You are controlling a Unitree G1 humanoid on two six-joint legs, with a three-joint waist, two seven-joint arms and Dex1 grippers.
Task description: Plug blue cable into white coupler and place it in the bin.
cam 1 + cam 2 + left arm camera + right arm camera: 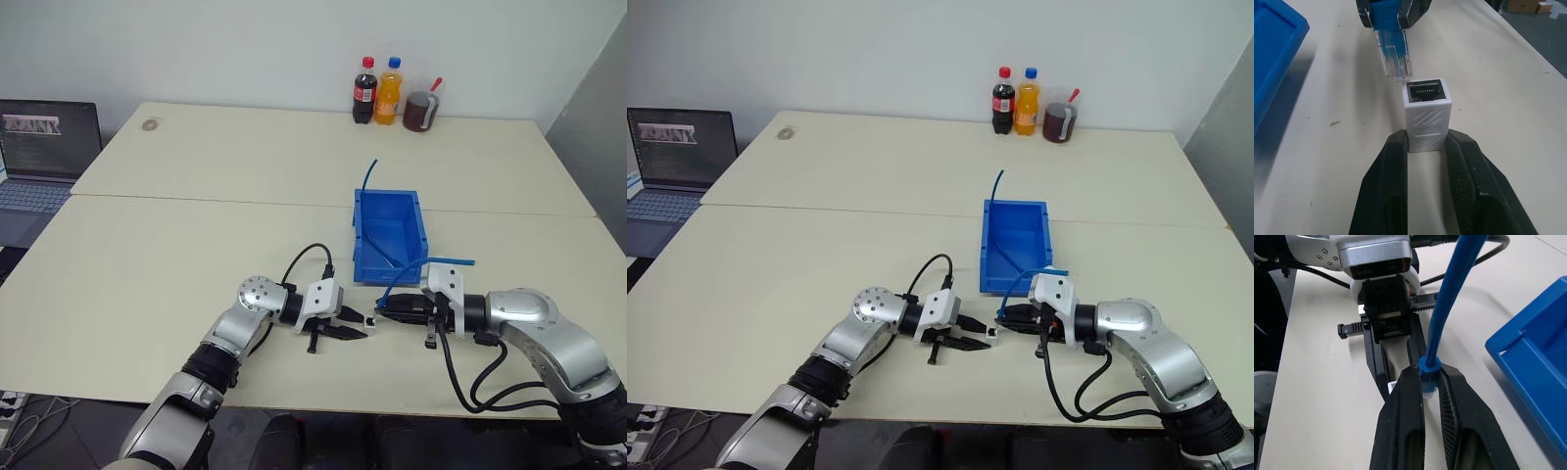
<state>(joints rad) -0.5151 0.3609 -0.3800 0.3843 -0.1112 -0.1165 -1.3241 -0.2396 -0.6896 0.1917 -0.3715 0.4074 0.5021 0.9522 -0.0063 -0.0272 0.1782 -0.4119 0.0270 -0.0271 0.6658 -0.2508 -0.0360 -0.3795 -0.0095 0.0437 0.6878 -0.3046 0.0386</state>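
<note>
Left wrist view shows the left gripper point(1426, 147) clamped on the coupler point(1427, 113), its dark socket facing the plug point(1395, 58) of the cable point(1449, 303), which the right gripper point(1429, 382) pinches just behind the tip. Plug and socket lie almost tip to mouth, the plug slightly off to one side, not yet inserted. Beyond both stands the bin point(370, 211). The socket's latch side is hard to make out.
</note>
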